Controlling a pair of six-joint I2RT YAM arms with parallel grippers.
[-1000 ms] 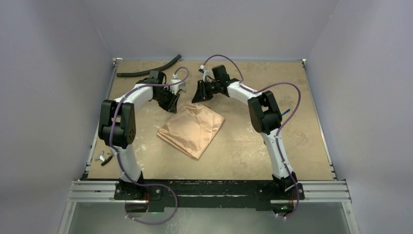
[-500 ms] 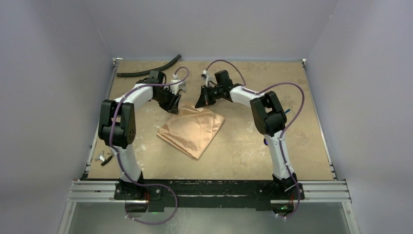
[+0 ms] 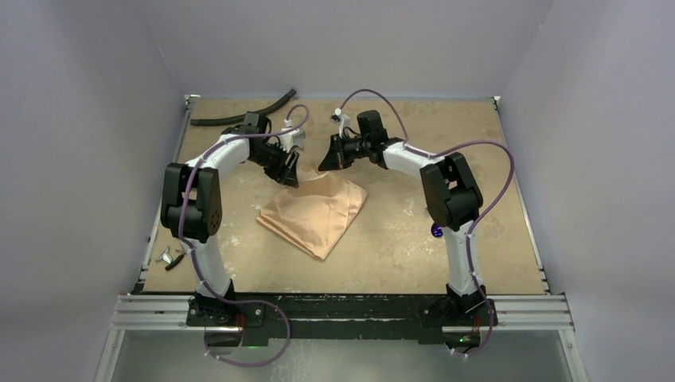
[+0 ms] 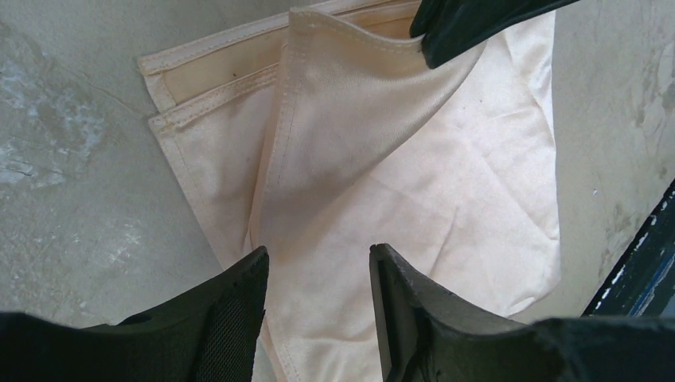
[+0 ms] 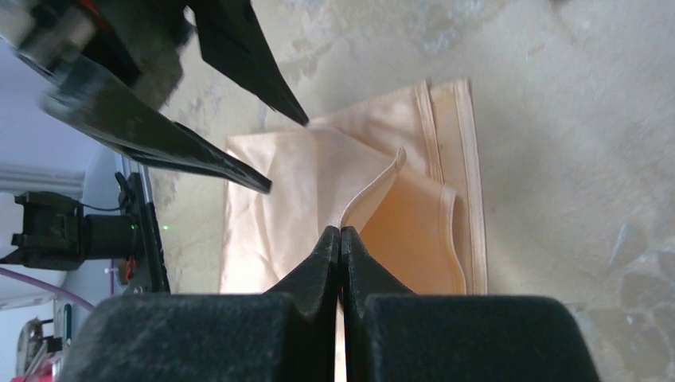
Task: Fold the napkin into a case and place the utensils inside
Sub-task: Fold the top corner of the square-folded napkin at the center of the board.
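While the folded napkin [image 3: 314,213] lies mid-way across the table [image 3: 414,239], the right hand [image 5: 341,237] pinches shut on its raised top layer; the left hand [image 4: 318,255] hovers over it, parted, holding nothing.

Napkin [image 3: 314,213] on table [image 3: 493,159] centre, hose [image 3: 213,121] behind, far left.

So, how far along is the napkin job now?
Done: the napkin lies folded in layers, not yet a narrow case. In hand: the right gripper is shut on the edge of the top layer and lifts it; the left gripper hovers open over the cloth. Left: finishing the case and loading the utensils. A round blue-purple object lies loose beside the right arm; I cannot see the fork.
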